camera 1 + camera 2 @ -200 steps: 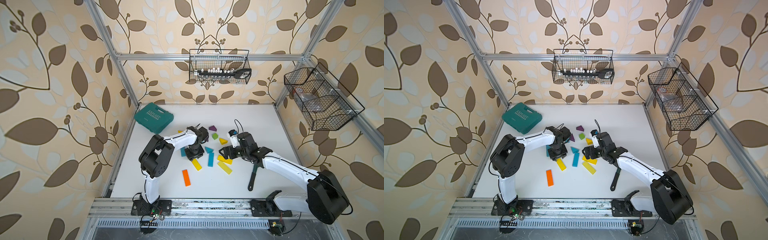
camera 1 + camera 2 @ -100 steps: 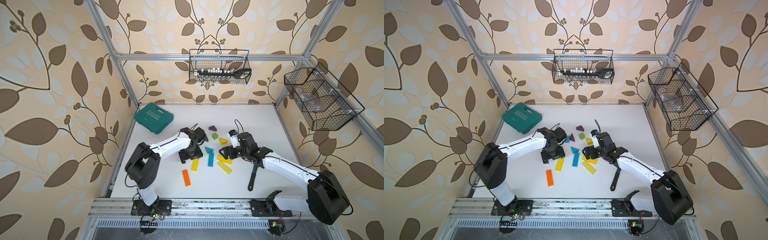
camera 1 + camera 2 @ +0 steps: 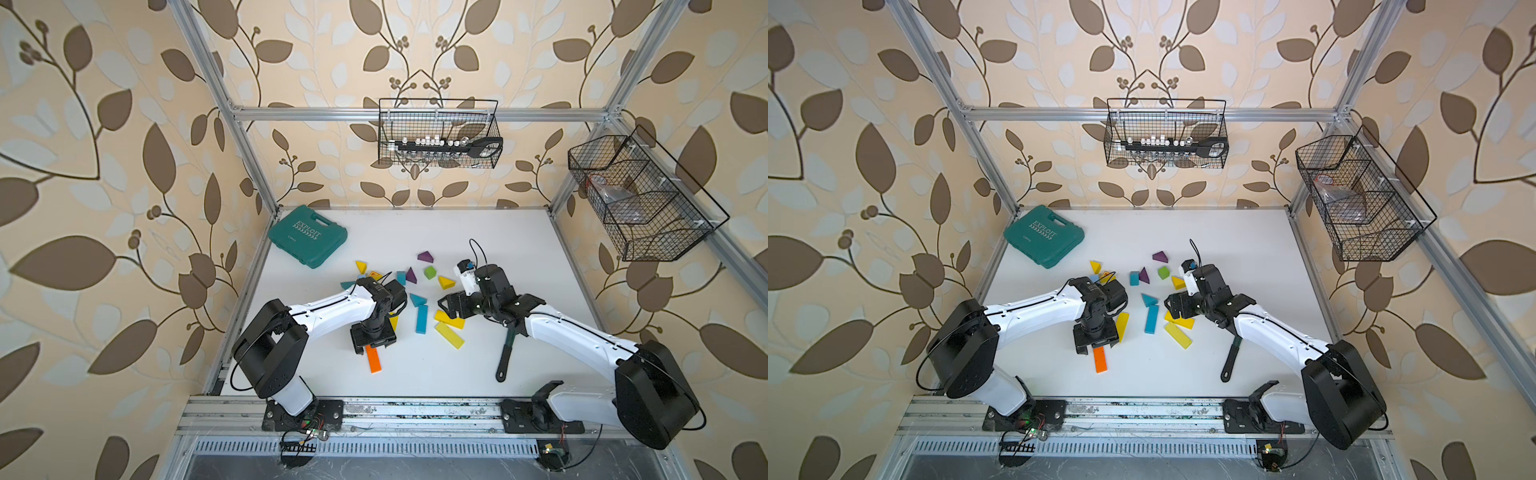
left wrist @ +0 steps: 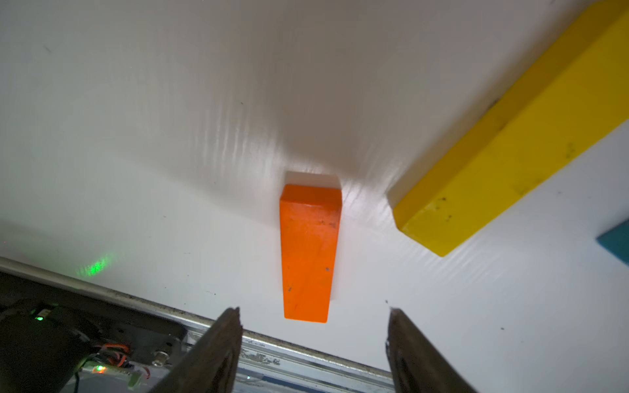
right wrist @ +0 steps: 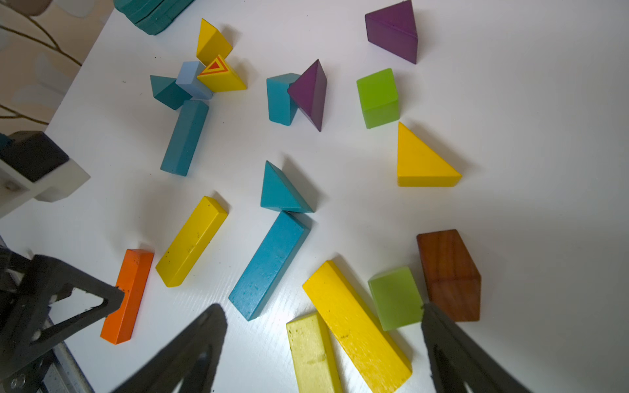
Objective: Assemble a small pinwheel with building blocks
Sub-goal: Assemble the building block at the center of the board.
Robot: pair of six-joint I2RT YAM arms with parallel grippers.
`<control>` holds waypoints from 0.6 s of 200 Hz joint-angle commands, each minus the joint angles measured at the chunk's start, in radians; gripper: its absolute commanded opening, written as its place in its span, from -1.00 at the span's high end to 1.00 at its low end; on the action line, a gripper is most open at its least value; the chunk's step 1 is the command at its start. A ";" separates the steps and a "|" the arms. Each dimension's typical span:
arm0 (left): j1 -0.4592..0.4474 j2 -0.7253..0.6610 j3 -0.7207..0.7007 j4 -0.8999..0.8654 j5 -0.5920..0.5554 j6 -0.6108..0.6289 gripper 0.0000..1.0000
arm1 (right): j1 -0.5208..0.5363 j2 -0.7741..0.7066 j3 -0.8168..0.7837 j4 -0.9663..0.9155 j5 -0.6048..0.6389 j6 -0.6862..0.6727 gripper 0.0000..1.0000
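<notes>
- The jaws of the left arm point(image 3: 372, 334) are open but closing, pointing down at the white worktop point(image 3: 478, 232); nothing is being grasped.
- The long flat orange block point(image 4: 308, 251) is lying flat on the worktop. In the left wrist view its near end is being framed by the two fingertips point(image 4: 224, 340), with a gap on each side.
- A long flat yellow block point(image 4: 510, 136) is lying just beside the orange block, apart from it.
- The jaws of the right arm point(image 3: 455, 306) are being held wide apart and empty above a broad yellow bar point(image 5: 354, 323) and a lime-yellow bar point(image 5: 313, 354), which are touching each other.
- A green cube point(image 5: 394, 296) and a brown wooden block point(image 5: 449, 272) are lying just beside that pair.
- Between the arms, a long teal block point(image 5: 270, 265) is lying with one end against a teal wedge point(image 5: 282, 190).
- Near the teal plastic case point(image 3: 308, 237), a pale blue cube point(image 5: 190, 80) is being touched by a dark teal wedge point(image 5: 166, 92), a slim teal bar point(image 5: 185, 136) and a yellow wedge with a red-printed face point(image 5: 221, 76).
- A dark toy wrench point(image 3: 508, 353) is lying on the worktop, partly covered by the right arm.
</notes>
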 commanded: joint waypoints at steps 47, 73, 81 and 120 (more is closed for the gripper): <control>-0.007 0.036 -0.057 0.096 0.031 0.009 -0.12 | -0.003 -0.009 -0.019 0.005 0.007 0.002 -0.81; -0.007 0.103 -0.031 0.085 0.014 0.057 0.13 | -0.003 -0.007 -0.019 0.005 0.009 0.002 -0.81; -0.007 0.115 -0.032 0.088 0.004 0.059 0.18 | -0.002 -0.006 -0.020 0.006 0.012 0.003 -0.81; 0.016 0.112 -0.029 0.064 -0.040 0.100 0.45 | -0.002 0.005 -0.017 0.011 0.020 0.003 -0.81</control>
